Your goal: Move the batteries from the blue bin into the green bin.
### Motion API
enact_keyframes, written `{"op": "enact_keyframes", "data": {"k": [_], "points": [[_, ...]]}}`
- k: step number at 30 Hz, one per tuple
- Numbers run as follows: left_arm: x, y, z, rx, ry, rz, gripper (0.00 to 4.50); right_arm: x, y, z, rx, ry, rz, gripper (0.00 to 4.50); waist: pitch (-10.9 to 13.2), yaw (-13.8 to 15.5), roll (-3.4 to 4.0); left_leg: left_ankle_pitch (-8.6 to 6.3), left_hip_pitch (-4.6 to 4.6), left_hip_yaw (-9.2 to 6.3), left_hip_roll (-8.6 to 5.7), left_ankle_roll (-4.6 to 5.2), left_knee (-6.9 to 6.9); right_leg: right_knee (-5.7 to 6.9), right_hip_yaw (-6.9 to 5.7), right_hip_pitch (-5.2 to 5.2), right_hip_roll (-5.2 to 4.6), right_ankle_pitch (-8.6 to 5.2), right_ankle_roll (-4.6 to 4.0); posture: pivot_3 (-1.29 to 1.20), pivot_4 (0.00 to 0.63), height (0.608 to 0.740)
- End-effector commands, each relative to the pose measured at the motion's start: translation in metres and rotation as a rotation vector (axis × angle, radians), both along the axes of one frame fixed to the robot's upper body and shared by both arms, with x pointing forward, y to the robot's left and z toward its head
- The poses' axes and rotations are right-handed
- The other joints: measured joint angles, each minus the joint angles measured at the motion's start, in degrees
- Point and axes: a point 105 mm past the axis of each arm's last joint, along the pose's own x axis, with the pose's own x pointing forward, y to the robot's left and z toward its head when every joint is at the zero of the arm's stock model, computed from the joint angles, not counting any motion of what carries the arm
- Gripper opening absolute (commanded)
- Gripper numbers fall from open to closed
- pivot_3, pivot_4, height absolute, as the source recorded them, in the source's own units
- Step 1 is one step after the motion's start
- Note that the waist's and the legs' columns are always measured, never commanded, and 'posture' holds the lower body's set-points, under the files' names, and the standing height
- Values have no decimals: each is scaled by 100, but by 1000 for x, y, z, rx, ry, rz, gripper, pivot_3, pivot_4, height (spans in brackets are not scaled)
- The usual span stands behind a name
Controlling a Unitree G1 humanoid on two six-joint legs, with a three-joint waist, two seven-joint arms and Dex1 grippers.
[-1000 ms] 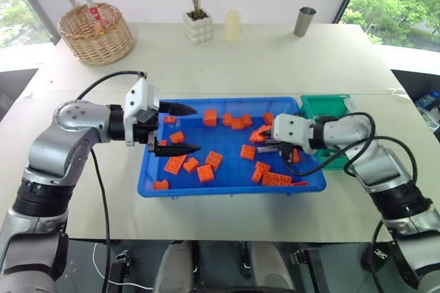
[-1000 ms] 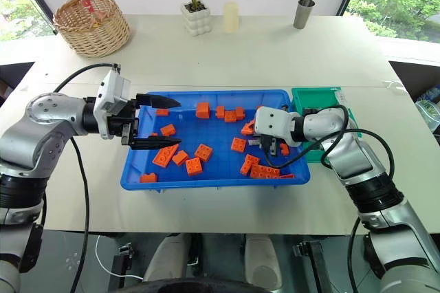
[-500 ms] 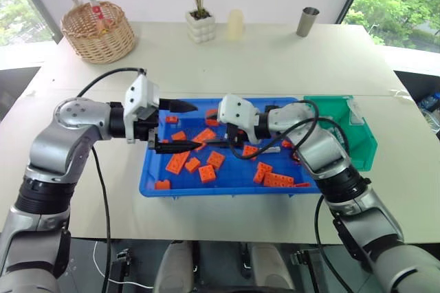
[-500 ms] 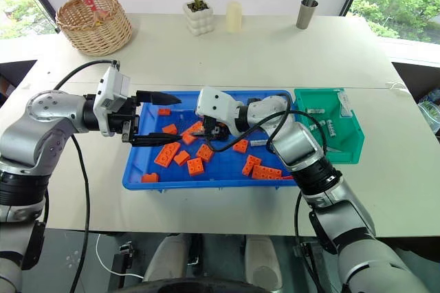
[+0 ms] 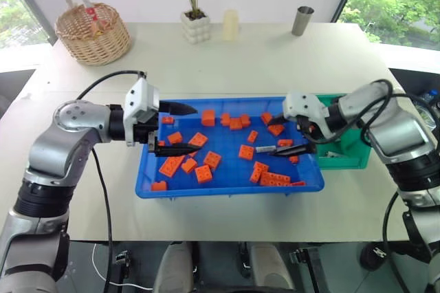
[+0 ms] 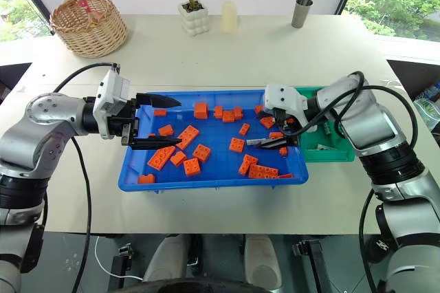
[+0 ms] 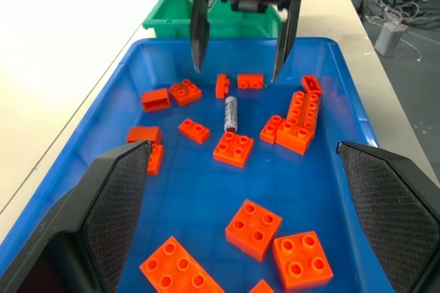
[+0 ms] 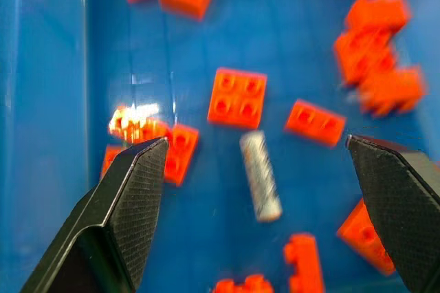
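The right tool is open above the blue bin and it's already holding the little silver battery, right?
Not quite. The right tool is open above the blue bin, but it holds nothing. The left wrist view shows the battery lying on the bin floor among the orange bricks, apart from both fingers.

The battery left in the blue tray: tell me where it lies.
The battery lies flat on the blue tray floor in its right half, among orange bricks, below the open right claw.
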Motion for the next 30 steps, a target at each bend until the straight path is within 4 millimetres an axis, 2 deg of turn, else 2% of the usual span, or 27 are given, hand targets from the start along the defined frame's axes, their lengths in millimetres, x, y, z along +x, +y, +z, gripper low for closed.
{"op": "enact_keyframes", "data": {"k": [1, 6, 8, 9, 15, 16, 21, 25, 28, 30], "points": [[-4, -1, 8, 2, -36, -21, 4500, 6, 1, -2, 21, -1, -17, 4266, 0, -2, 0, 0, -1, 2, -1, 0, 1, 0, 2, 0, -2, 0, 0, 0, 150, 736], [-5, 0, 8, 1, -33, -28, 4500, 12, 3, -23, 13, 24, -43, 4266, 0, 7, 0, 0, -1, 1, -1, 0, 2, 1, 1, 0, -1, 0, 1, 0, 150, 736], [-6, 1, 6, 6, -29, -27, 4500, 11, 3, -30, 5, 35, -40, 3757, 0, 7, 0, 0, -1, 1, -1, 0, 2, 0, 2, 0, -2, 0, 1, 0, 150, 736], [-6, 2, 5, 11, -28, -26, 4500, 10, 3, -33, 1, 40, -32, 3441, -1, 8, -1, 0, -1, 1, -1, 0, 2, 0, 2, 0, -2, 1, 1, 0, 150, 736], [-8, 5, 0, 12, -18, -14, 4500, 4, 4, -30, 19, 43, -14, 318, -2, 15, -4, 0, 1, -3, -1, 0, 3, -2, 0, 6, -2, 0, 0, 0, 150, 736], [-8, 6, -1, 13, -16, -10, 4500, 3, 5, -26, 31, 34, -12, 109, -2, 15, -4, 0, 1, -2, -1, 0, 3, -1, 1, 6, -2, 0, 0, 0, 150, 736], [-9, 12, -7, 16, 2, 17, 4500, -2, 7, 3, 97, -6, -30, 109, 0, 15, -1, 0, -3, -2, 0, 0, 2, 0, 1, -1, -3, 0, 0, 0, 150, 736], [-8, 14, -6, 11, 2, 25, 4500, 7, 7, 7, 67, -60, -84, 109, -1, 14, -1, 0, -2, -2, 0, 0, 2, 0, 1, 0, -4, -1, -2, 0, 150, 736], [-6, 13, -4, 7, -2, 27, 4500, 14, 12, 8, 26, -103, -92, 957, -1, 8, -1, 0, -2, 0, 0, -1, 3, 0, 1, -1, -5, -6, -10, 0, 150, 736], [-4, 13, -3, 3, -6, 29, 4500, 16, 16, 8, -3, -130, -73, 1868, -1, 10, -1, 0, -3, 1, 0, 0, 2, 1, 1, -4, -5, -5, -10, 0, 150, 736]]}}
